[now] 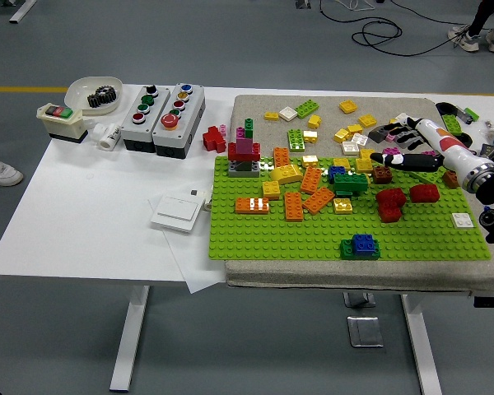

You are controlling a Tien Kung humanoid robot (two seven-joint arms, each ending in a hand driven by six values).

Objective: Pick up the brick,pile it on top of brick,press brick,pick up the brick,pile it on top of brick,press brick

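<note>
1. Nearest to you, a blue plastic brick on a dark green brick [360,245] stands on the bright green studded baseplate [296,234].
2. In the middle, loose orange bricks [305,196] and red bricks [403,200] lie scattered.
3. Your right hand [405,148] reaches in from the right edge, its arm cut off; the fingers are stretched and relaxed, gripping nothing.
4. Far left, grey button boxes [161,118] stand on the white table [82,214].
</note>
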